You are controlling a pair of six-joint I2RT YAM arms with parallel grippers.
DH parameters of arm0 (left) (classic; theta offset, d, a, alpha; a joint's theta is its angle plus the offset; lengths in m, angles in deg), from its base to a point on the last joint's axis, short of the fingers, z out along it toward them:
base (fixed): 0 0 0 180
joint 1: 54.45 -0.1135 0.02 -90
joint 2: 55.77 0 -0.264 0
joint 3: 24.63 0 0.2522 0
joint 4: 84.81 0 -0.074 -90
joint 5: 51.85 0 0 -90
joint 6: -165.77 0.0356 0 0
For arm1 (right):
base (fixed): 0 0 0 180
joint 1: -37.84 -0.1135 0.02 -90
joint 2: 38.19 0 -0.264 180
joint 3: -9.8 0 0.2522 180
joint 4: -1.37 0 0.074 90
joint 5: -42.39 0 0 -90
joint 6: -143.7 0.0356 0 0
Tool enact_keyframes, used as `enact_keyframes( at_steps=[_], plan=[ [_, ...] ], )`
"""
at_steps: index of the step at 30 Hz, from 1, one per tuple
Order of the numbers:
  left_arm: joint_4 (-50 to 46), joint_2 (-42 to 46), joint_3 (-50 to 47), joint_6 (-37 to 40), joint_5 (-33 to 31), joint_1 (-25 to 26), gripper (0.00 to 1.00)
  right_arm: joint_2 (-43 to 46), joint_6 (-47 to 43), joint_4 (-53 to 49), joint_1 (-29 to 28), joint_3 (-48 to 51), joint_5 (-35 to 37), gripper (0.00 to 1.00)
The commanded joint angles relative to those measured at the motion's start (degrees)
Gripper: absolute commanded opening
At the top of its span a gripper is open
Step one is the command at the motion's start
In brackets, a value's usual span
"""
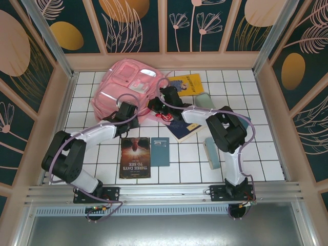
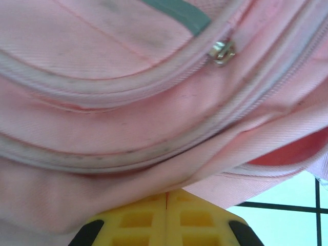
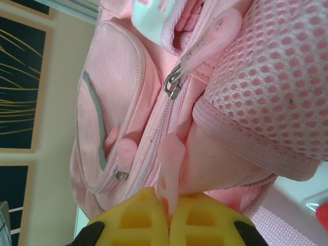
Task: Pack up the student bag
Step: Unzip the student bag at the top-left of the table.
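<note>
The white tiled bench (image 1: 266,154) fills the floor of the booth. The pink bag (image 1: 128,84) lies at the far side of the bench, left of the middle, near the back wall. It is much bigger than the books.

The left arm (image 1: 97,134) bends up from the near left and reaches the near edge of the bag. The right arm (image 1: 225,130) bends from the near right and reaches across to the bag's right side.

A dark book (image 1: 135,157) with "THREE DAYS TO SEE" on it lies flat near the front, between the two arms. A small teal book (image 1: 160,151) lies just beside it on the right. A yellow book (image 1: 187,83) lies to the right of the bag. A blue book (image 1: 184,129) lies partly under the right arm.

The left gripper (image 2: 166,197) is squeezed closed, and its yellow fingers (image 2: 138,220) touch each other. The bag's cloth sits right on the tips. I cannot tell if any cloth is caught between them.

The right gripper (image 3: 169,202) is clenched on a soft pink zip pull (image 3: 171,154), which runs down between its fingers. This pull hangs by a long zip on the bag, next to a mesh pocket (image 3: 271,77).

A grey strip (image 3: 95,123) curves across the bag's front pocket. A small metal slider (image 2: 223,51) sits on a zip line.
</note>
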Motion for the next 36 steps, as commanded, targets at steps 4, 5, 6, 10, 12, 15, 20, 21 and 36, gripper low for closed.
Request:
enact_keyframes(
  at_steps=[4,5,6,10,12,15,20,21,36],
  plan=[
    [-9.52,5.07,-1.44,-3.37,-11.14,-2.23,0.0,7.74,-0.86,6.6,6.71,4.32,2.98,0.0],
    [-10.35,5.95,-1.37,-3.66,-12.17,-2.31,0.0,7.85,-1.17,6.77,8.76,4.7,2.72,0.0],
    [-11.08,6.82,-1.26,-3.87,-13.09,-2.4,0.0,7.84,-1.53,7.05,9.56,4.71,2.16,0.0],
    [-14.63,11.41,-0.75,-5.17,-17.05,-2.97,0.0,4.06,-5.52,2.08,12.26,-1.08,-1.19,0.0],
    [-16.2,13.96,-0.77,-5.97,-18.92,-3.14,0.0,2.04,-6.47,0.74,13.05,-3.48,-2.27,0.0],
    [-18.29,17.93,-1.13,-6.31,-19.54,-3.19,0.0,-0.31,-8.23,-1.19,13.97,-6.44,-1.65,0.0],
    [-15.56,23.57,-3.46,-4.18,-10.22,-3.14,0.0,-1.72,-9.31,-2.15,15.11,-8.54,-4.53,0.0],
    [-14.17,24.35,-4.13,-4.08,-8.33,-3.14,0.0,-1.24,-9.57,-2.08,14.72,-8.26,-4.78,0.03],
    [-0.49,11.03,-6.55,-0.19,-2.4,-3.14,0.3,13.39,-6.9,1.34,4.33,8.62,4.79,0.59]
  ],
)
